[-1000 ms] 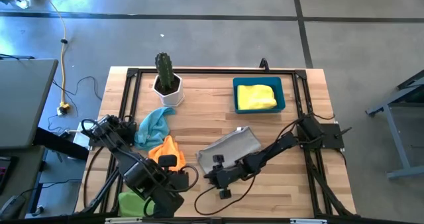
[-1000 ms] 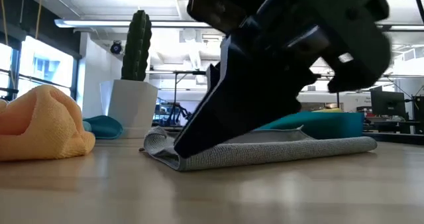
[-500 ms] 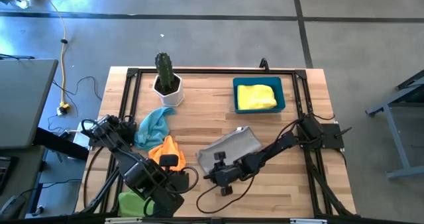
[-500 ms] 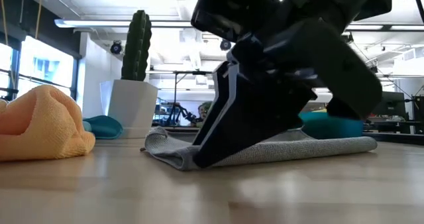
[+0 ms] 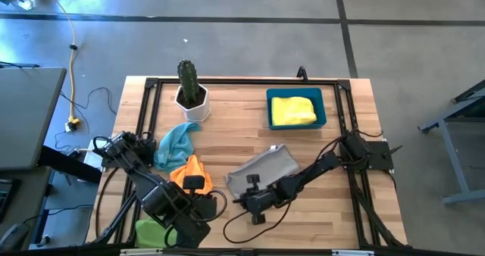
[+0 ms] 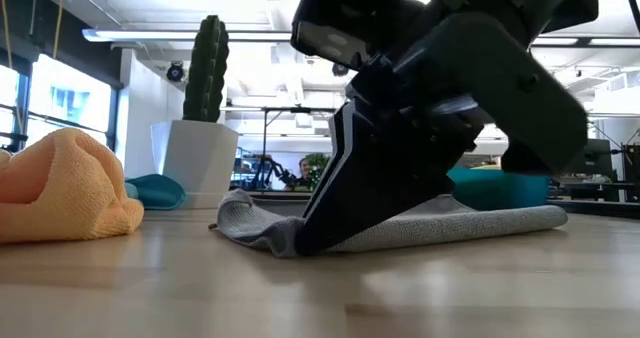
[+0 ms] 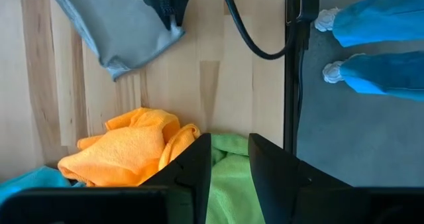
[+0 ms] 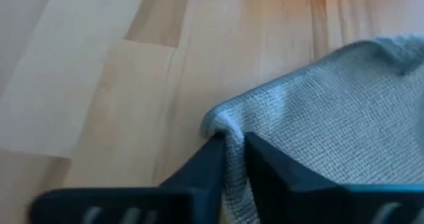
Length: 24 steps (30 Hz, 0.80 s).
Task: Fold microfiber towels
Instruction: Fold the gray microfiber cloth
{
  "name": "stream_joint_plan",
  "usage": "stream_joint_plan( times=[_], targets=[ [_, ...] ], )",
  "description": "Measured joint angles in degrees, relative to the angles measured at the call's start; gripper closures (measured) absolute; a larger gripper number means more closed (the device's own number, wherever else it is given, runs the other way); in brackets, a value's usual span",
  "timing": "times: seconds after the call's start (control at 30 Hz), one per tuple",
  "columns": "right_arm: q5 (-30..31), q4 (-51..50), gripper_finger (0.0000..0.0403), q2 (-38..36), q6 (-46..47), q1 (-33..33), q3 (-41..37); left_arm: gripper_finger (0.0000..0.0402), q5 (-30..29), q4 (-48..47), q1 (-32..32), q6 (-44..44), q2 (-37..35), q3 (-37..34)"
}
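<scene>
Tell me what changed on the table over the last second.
The right gripper closed its fingers onto the near corner of the grey towel, bunching the edge between them; a second ago they straddled it wider apart. The left gripper stayed put above the lime green towel, and the orange towel, light blue towel and yellow towel in the blue bin did not move.

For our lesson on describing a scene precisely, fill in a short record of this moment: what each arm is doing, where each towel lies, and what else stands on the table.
Right gripper: jaws pinching the near corner of the grey towel
Left gripper: waiting above the green towel, jaws apart
Orange towel: crumpled, beside the green one
Light blue towel: crumpled, near the cactus pot
Yellow towel: inside the blue bin
</scene>
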Motion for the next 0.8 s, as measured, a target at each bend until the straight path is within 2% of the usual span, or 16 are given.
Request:
stream_joint_plan(
  times=[0.1,0.4,0.63,0.8],
  targets=[
    [-1.6,0.0,0.0392,-0.1,3.0,0.0,0.0,0.0312,-0.7,0.0,0.0,-0.2,0.0,0.0],
    [-2.8,-2.7,0.04,-2.7,16.7,-0.4,-0.2,0.0312,-3.0,0.0,0.3,-1.5,0.0,0.0],
    [2.9,-10.1,0.0401,-8.8,24.0,-2.7,-0.2,0.0312,-3.1,0.0,1.9,-1.5,0.0,0.0],
    [9.3,-20.8,0.0402,-12.4,26.5,-5.5,-0.1,0.0312,-3.4,0.0,3.0,-1.1,0.0,0.0]
  ],
)
